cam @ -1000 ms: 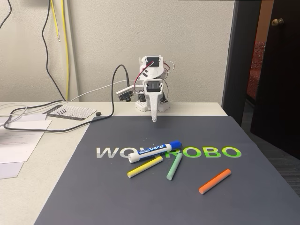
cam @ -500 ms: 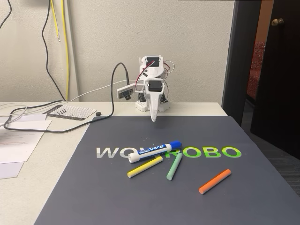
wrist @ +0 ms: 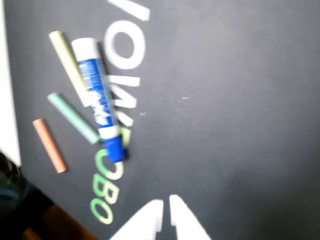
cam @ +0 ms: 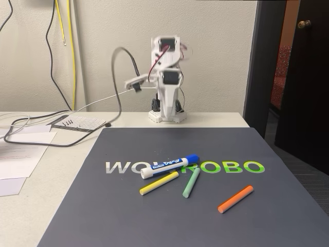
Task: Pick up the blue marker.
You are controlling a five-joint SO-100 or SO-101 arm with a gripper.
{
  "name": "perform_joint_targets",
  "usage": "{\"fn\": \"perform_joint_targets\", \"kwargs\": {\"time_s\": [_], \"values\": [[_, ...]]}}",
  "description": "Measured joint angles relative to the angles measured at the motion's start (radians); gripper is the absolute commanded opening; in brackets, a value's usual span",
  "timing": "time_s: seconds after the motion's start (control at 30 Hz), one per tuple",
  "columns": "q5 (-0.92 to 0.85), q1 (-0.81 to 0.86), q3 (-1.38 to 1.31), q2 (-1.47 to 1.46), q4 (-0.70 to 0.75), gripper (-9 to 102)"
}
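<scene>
The fixed view is evenly and softly lit, bright enough, with no hard shadows on the dark mat [cam: 169, 216] and only a faint sheen across it. The sticks and the blue marker [cam: 169, 165] lie there crisp. My arm [cam: 167, 77] at the back is smeared by motion, its edges ghosted. Beyond the open doorway [cam: 288, 67] on the right it is dim and reddish. My wrist view is soft all over, streaked with blur; the blue marker [wrist: 97, 97] label is unreadable, and my jaws [wrist: 166, 220] glare pale white at the bottom edge.
</scene>
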Motion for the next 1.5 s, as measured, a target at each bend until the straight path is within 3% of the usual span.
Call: {"fn": "perform_joint_targets", "kwargs": {"time_s": [0.13,0.47,0.93,1.5], "values": [[-0.025,-0.011,-0.147,-0.17,-0.008,0],[-0.115,-0.002,-0.626,-0.683,0.155,0],[-0.037,0.021,-0.686,-0.959,-0.018,0],[-0.104,0.023,-1.097,-1.302,0.1,3]]}}
